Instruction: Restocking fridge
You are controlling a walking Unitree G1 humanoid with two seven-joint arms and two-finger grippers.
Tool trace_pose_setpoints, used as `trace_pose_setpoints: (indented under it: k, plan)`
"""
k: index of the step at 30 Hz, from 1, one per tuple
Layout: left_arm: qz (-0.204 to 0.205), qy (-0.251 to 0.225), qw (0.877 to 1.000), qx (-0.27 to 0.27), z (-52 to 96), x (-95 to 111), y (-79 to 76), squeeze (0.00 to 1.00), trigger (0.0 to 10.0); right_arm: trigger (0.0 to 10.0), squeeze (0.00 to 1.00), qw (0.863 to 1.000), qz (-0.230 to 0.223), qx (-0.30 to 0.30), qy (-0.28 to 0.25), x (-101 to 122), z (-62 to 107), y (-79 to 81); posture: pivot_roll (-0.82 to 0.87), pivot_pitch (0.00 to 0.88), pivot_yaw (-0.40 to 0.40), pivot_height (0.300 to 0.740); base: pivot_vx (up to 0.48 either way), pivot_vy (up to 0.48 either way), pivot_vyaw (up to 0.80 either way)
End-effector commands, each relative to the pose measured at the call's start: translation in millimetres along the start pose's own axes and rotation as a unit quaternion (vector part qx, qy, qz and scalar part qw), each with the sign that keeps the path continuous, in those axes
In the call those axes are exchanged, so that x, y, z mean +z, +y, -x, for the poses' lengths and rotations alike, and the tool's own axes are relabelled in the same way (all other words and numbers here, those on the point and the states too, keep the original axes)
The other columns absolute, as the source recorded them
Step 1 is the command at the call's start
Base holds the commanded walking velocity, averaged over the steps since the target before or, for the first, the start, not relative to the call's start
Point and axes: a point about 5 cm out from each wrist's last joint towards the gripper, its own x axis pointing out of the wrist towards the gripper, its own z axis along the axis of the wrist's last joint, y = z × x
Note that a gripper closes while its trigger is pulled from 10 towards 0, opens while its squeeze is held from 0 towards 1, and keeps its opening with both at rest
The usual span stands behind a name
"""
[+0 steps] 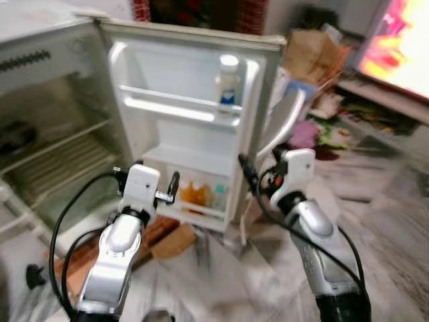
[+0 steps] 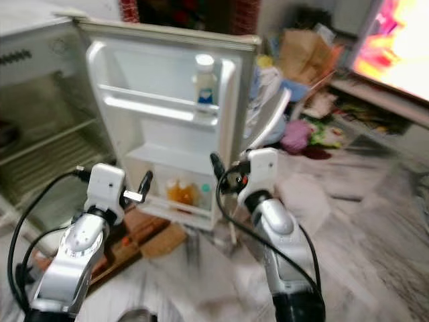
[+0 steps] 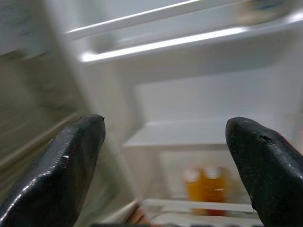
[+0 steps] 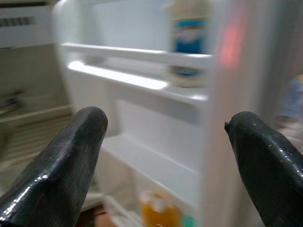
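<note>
The label on the white bottle (image 1: 228, 82) in the fridge door (image 1: 194, 114) is too blurred to be read. The orange bottles (image 1: 194, 194) on the bottom door shelf are smeared, so their number cannot be told, and their lower parts are hidden by the shelf rail. A small teal thing (image 1: 218, 196) beside them is too blurred to be named. A dark shape (image 1: 17, 136) inside the fridge is cut off by the picture's edge. The heap of bags and cloth (image 1: 315, 87) behind the door is blurred. The bright screen (image 1: 395, 40) is cut off at the corner.
</note>
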Motion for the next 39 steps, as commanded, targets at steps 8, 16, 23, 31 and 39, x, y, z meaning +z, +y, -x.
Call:
trace_pose_setpoints:
  k: [8,16,23,31,39]
  plan:
    - [-0.008,0.011,1.000,0.013,-1.5,-5,5.6,0.00,10.0,10.0,0.00,0.999,0.008,0.029,-0.029,10,-6.3,8.6,0.11,0.000,-0.064,0.740,0.438,0.000,0.76]
    - [0.026,-0.011,1.000,0.004,1.2,0,-0.6,0.00,10.0,10.0,0.00,0.998,-0.008,0.058,-0.020,6,-5.3,13.2,0.11,0.000,-0.068,0.740,0.295,-0.071,0.15]
    - [0.031,-0.007,0.999,0.002,8.2,-3,-2.1,0.00,10.0,10.0,0.00,0.991,-0.023,0.129,0.014,-2,4.4,20.4,0.11,0.000,-0.068,0.740,0.000,0.000,0.00]
    - [0.030,0.012,0.999,0.016,15.7,-10,-1.4,0.00,10.0,10.0,0.00,0.978,-0.042,0.197,0.050,-9,14.3,27.5,0.11,0.000,-0.069,0.740,0.000,-0.030,0.00]
    - [0.023,0.017,0.999,0.019,13.5,-10,-2.6,0.00,10.0,10.0,0.00,0.973,-0.039,0.219,0.058,-9,14.5,29.7,0.11,0.000,-0.067,0.740,0.000,-0.463,0.00]
